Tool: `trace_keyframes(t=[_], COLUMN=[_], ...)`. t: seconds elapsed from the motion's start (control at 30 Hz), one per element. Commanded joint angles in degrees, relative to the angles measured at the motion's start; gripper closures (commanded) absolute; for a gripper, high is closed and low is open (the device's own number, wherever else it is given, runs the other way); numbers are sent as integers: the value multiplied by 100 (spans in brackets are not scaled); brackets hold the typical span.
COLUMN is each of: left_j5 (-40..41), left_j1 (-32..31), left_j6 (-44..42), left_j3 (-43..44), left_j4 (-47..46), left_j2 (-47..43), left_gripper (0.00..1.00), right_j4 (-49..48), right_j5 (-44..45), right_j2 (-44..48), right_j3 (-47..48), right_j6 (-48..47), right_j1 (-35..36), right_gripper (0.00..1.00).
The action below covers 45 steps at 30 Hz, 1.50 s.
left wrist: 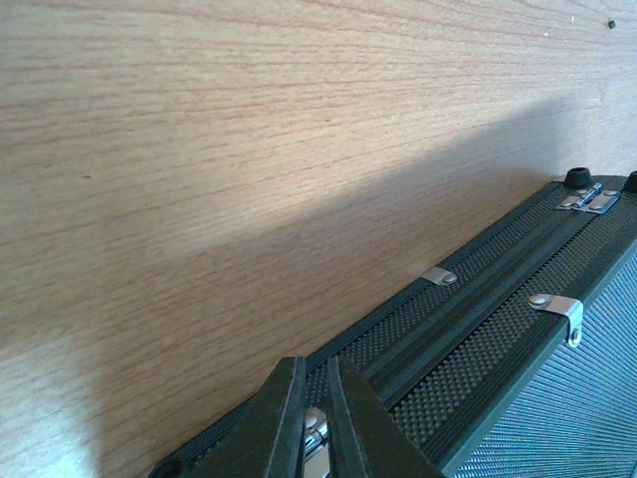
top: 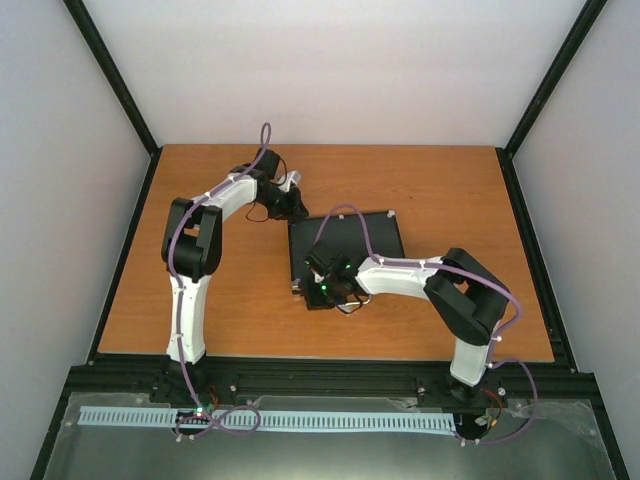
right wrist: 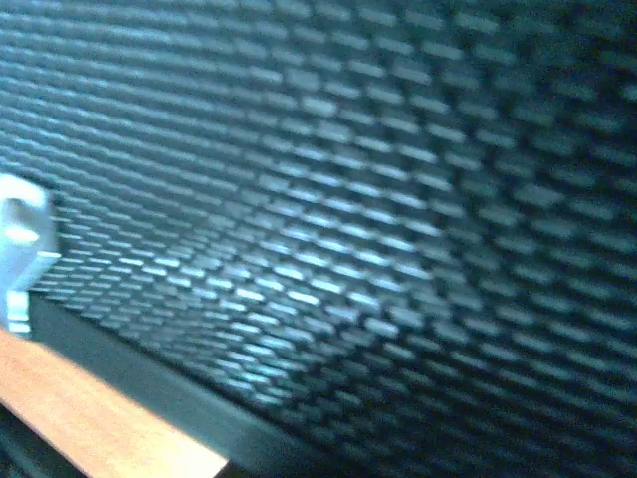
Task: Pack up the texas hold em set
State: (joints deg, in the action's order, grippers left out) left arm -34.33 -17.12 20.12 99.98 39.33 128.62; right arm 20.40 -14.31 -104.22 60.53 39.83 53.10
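The black briefcase (top: 362, 238) lies flat and closed on the wooden table. No chips, cards, dice or button are in view. My left gripper (top: 292, 208) is at the case's far left corner. In the left wrist view its jaws are nearly together, and the gripper (left wrist: 317, 393) rests against the case's ribbed side (left wrist: 478, 319) over a silver fitting (left wrist: 317, 438). My right gripper (top: 322, 272) is over the case's near left part. The right wrist view shows only the textured lid (right wrist: 348, 199) very close, a silver corner piece (right wrist: 20, 249) and a strip of the table; its fingers are hidden.
The wooden table (top: 220, 300) is bordered by white walls and black frame posts (top: 120, 80). Silver clips (left wrist: 439, 276) and a hinge (left wrist: 587, 200) sit along the case's side. A black rail runs along the table's near edge (top: 320, 375).
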Motion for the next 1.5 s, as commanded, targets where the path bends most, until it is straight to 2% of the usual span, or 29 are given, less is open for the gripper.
trace_keyframes(t=[0.0,0.13,0.3,0.5,0.63,0.77,1.1,1.47], left_j5=[-92,-132,-198,-169,-180,-142,-84,-48], left_j1=[-19,-19,-19,-19,-19,-19,-18,-19], left_j6=[-62,25,180,246,325,294,300,301], left_j3=[-256,-497,-930,-823,-670,-636,-298,-335], left_j4=[554,401,125,140,157,202,353,306], left_j2=[22,-119,-271,-150,-18,-44,171,315], left_gripper=[90,90,90,90,90,90,90,91], right_j4=[279,672,541,-168,-859,-1970,-4120,-4226], right_j5=[1944,2431,2331,1768,1717,1627,1128,1097], right_j2=[16,276,501,1164,1884,2354,1807,1617], right_j3=[-108,-414,-693,-1232,-2147,-3112,-3301,-3256], right_j6=[637,891,925,456,1032,1368,736,649], right_j1=[-195,-206,-256,2,180,179,183,166], right_gripper=[97,97,97,97,97,97,97,97])
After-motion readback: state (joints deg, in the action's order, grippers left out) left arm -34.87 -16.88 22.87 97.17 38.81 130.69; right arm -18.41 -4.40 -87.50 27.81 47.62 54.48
